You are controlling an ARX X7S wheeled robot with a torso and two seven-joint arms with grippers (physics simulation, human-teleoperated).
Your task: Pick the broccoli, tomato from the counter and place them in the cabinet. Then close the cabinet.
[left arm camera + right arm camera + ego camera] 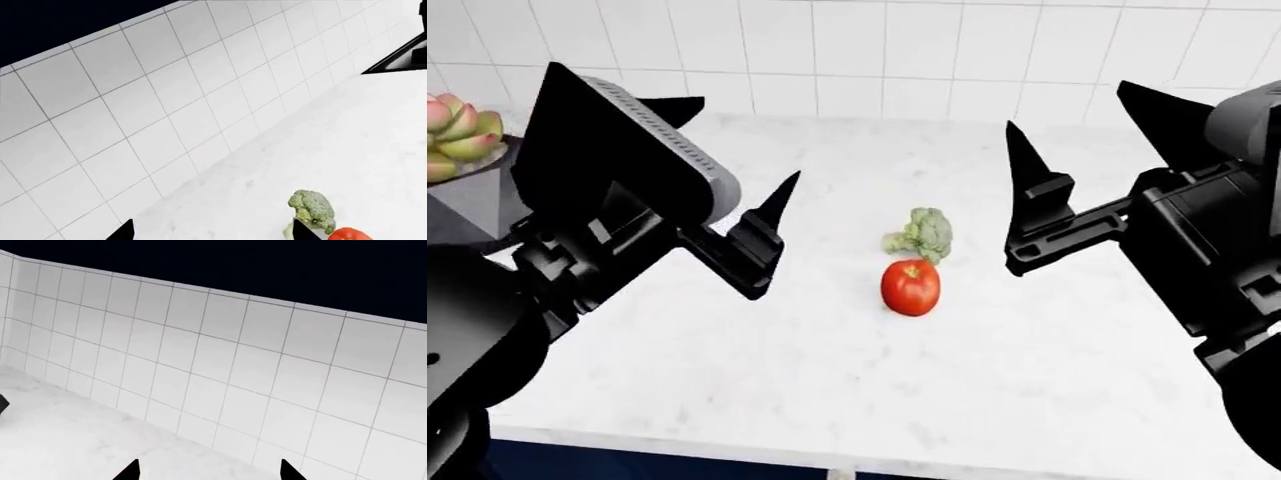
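A white marble-look tabletop [827,400] with faint grey veining runs to a wall of glossy white tiles [868,60], which carries no writing or labels. One tomato [910,287] sits mid-tabletop; one broccoli [921,234] floret lies just behind it, toward the tiles, touching or nearly so. A bowl of green-pink fruit [457,135] stands well left of the tomato. My left gripper [761,235] and right gripper [1034,215] hover either side of the tomato, jaws parted, both holding nothing.
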